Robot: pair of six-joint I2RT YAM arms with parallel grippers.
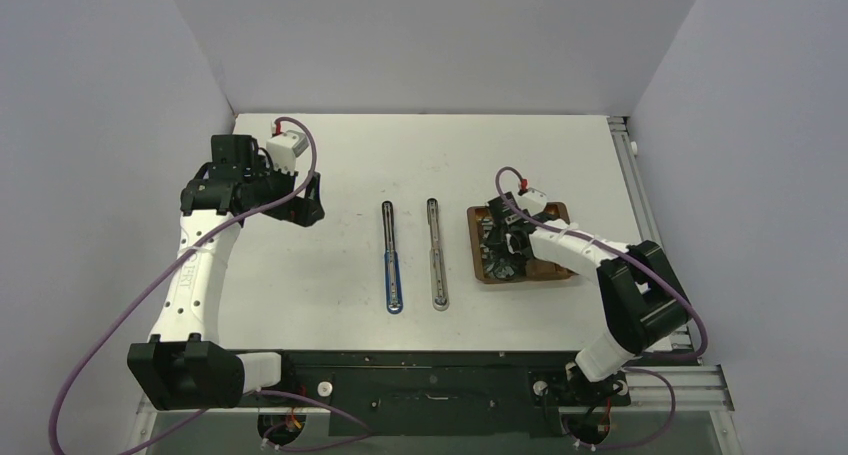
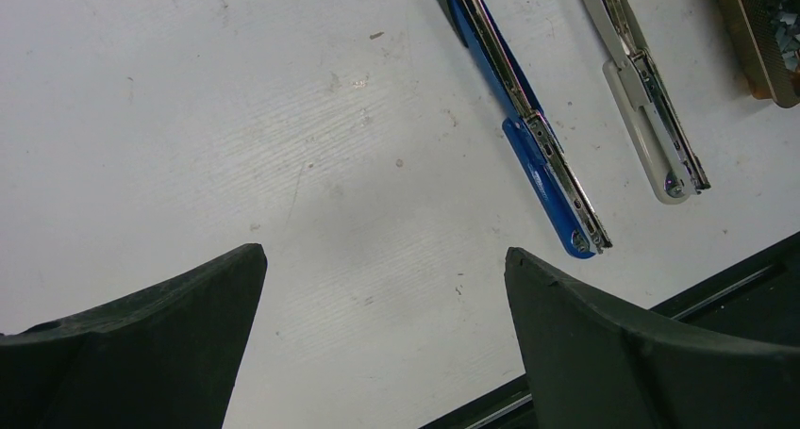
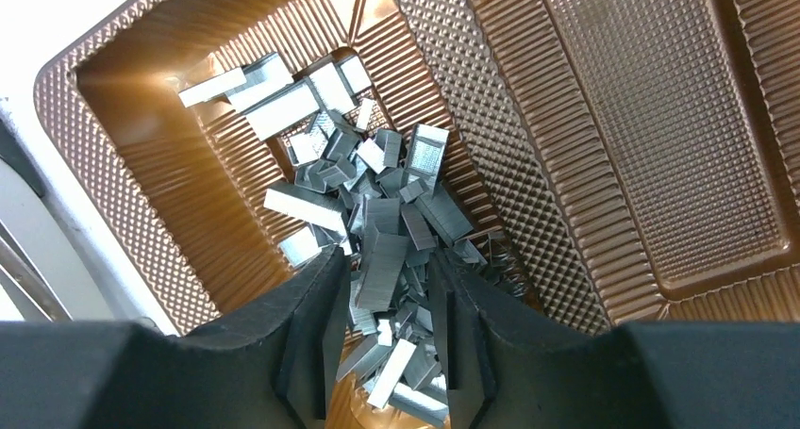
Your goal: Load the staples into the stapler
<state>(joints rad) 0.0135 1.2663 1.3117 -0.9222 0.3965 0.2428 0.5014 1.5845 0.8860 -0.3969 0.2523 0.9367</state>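
Observation:
The staples (image 3: pixel 377 193) lie in a loose silver-grey pile in the left compartment of a copper tray (image 3: pixel 585 118). My right gripper (image 3: pixel 389 259) is down in the pile, its jaws narrowly open with several strips between the fingers, none clearly pinched. In the top view it (image 1: pixel 507 240) hangs over the tray (image 1: pixel 548 270). Two staplers lie opened flat mid-table: a blue one (image 1: pixel 391 265) and a grey one (image 1: pixel 438 260). My left gripper (image 1: pixel 303 201) hovers open and empty at the far left, apart from both staplers.
The left wrist view shows my left gripper (image 2: pixel 385 255) over bare table, the blue stapler (image 2: pixel 528 137) and grey stapler (image 2: pixel 641 90) ahead to the right, and a tray corner (image 2: pixel 755 42). The tray's right compartments hold nothing. Walls enclose the table.

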